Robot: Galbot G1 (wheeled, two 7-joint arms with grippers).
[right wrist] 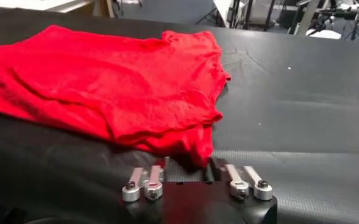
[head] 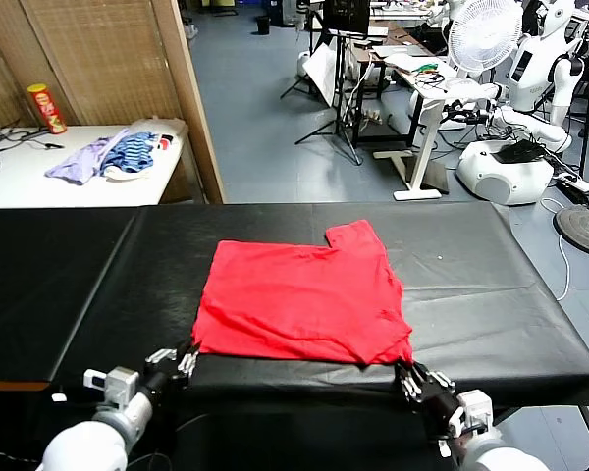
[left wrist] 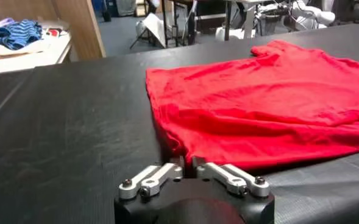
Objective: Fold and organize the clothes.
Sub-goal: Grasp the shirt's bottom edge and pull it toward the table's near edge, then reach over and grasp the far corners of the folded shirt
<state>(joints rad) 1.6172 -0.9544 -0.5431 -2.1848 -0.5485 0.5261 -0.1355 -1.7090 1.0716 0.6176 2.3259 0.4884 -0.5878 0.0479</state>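
The bright red thin-fabric T-shirt (head: 301,304) lies folded on my black surface (head: 491,294). My left tool (head: 185,361) and right tool (head: 409,378) are opening at its near corners, gripping nothing.

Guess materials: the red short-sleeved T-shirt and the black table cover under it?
Red short-sleeved T-shirt: looks like thin matte knit fabric, probably cotton or a blend; it lies limp with soft wrinkles and doubled edges. Black table cover: likely vinyl or faux leather; faint sheen, fine grain, shallow creases in the right wrist view.
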